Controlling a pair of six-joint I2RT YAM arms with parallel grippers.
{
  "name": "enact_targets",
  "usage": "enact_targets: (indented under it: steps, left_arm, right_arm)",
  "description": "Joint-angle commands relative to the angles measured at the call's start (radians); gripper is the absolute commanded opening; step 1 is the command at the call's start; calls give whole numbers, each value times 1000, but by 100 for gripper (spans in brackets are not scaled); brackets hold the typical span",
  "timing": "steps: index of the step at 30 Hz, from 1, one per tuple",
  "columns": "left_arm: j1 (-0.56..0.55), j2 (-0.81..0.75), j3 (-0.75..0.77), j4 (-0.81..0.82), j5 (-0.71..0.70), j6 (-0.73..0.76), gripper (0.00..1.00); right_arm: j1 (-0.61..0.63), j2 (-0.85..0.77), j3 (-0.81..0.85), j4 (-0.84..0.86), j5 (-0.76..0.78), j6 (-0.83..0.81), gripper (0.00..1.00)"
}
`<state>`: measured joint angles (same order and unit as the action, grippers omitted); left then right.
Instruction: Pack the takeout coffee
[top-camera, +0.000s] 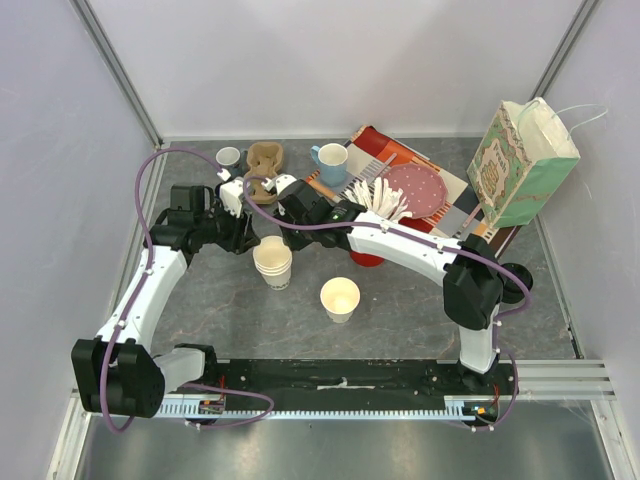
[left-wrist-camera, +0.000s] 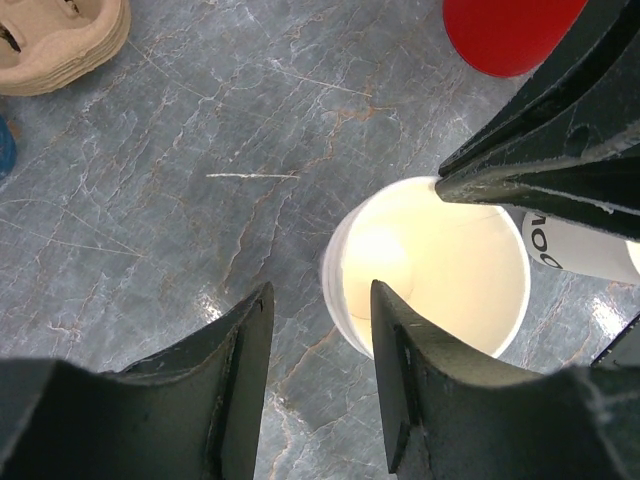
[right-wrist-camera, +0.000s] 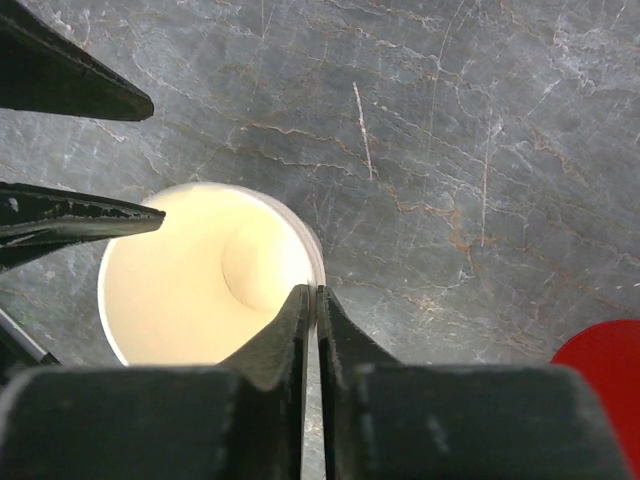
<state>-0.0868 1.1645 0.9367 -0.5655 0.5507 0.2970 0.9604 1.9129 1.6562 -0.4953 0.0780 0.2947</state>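
Takeout coffee cups (top-camera: 272, 262) stand stacked, lidless, left of centre on the grey tabletop (top-camera: 410, 300). Right gripper (right-wrist-camera: 312, 300) jaws are clamped on the rim of the top cup (right-wrist-camera: 190, 290). Left gripper (left-wrist-camera: 320, 335) jaws are apart, straddling that rim elsewhere.

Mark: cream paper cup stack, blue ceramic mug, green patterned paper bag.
cream paper cup stack (top-camera: 275, 272): top view, side.
blue ceramic mug (top-camera: 331, 167): top view, body.
green patterned paper bag (top-camera: 510, 170): top view, front face.

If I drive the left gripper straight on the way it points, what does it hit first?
The paper cup: the left gripper sits open astride its near rim, one finger over the mouth, one outside. Depth is unclear, but the inner finger would likely touch the cup's inside before the table.
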Motion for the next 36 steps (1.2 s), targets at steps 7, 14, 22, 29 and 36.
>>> enact_targets:
  steps: [7, 14, 22, 29, 36]
  left_arm:
    - [28, -14, 37, 12, -8, -1, 50]
    - [78, 0, 19, 50, 51, -136, 53]
    - [78, 109, -36, 101, 187, -288, 49]
    - [78, 132, -67, 171, 212, -400, 46]
    - [78, 178, -99, 216, 196, -427, 44]
  right_arm:
    - [-32, -32, 17, -8, 8, 33, 0]
    - [-106, -71, -53, 72, -34, 161, 0]
    - [-106, -52, -42, 96, -47, 185, 0]
    - [-103, -52, -36, 103, -41, 185, 0]
    - [-95, -23, -16, 104, -66, 185, 0]
